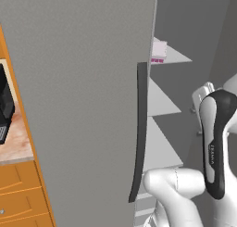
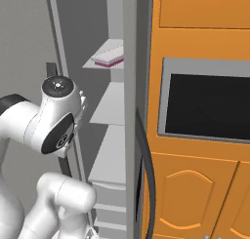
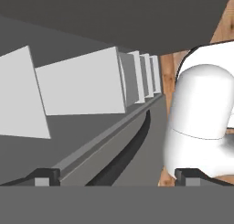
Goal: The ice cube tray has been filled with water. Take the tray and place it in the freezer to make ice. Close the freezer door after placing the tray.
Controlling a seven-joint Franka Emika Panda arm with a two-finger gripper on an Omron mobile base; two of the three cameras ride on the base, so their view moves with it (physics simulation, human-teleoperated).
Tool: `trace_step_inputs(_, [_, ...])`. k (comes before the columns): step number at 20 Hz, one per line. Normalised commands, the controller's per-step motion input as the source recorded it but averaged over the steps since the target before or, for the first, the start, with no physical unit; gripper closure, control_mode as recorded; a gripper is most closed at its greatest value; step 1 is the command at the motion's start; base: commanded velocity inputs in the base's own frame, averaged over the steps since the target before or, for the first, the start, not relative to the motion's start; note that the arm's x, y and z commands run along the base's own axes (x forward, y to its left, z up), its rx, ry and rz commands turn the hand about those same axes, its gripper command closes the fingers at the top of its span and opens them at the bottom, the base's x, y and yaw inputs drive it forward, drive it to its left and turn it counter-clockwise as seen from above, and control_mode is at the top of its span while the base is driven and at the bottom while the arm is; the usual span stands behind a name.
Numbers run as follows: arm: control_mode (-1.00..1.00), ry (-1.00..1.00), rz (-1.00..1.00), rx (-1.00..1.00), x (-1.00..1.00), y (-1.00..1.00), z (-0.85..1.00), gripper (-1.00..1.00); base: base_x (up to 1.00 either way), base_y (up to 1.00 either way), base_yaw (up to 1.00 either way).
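The ice cube tray (image 1: 159, 51) (image 2: 110, 56) lies flat on an upper shelf inside the freezer (image 2: 105, 111), pale on top with a pink edge. Nothing touches it. The freezer door (image 2: 131, 135) stands swung open, edge-on in the right base view, its dark curved handle (image 2: 148, 177) facing the orange cabinets. In the hand view my gripper (image 3: 116, 178) is open with nothing between its fingertips (image 3: 45, 176). It looks along the grey shelves (image 3: 77, 88) and the door's edge and handle (image 3: 132, 145). My arm (image 1: 216, 142) stands in front of the open compartment, below the tray's shelf.
The other grey door (image 1: 83, 105) is shut, with its dark bar handle (image 1: 140, 129) beside the opening. Orange cabinets and a black-windowed oven (image 2: 210, 106) stand right of the open door. A counter with a dark coffee machine lies at the far left.
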Motion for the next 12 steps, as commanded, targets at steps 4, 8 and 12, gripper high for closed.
trace_step_inputs(4, [-1.0, -0.08, 0.0, 0.0, -0.51, 0.0, -0.06, -1.0, 0.0, 0.0, 0.0])
trace_step_inputs(8, [-1.0, -0.12, 0.0, 0.0, -0.53, 0.0, -0.05, -1.0, 0.0, 0.0, 0.0])
trace_step_inputs(12, [-1.0, -0.11, 0.0, 0.0, -0.39, 0.0, 0.0, -1.0, 0.0, 0.0, 0.0])
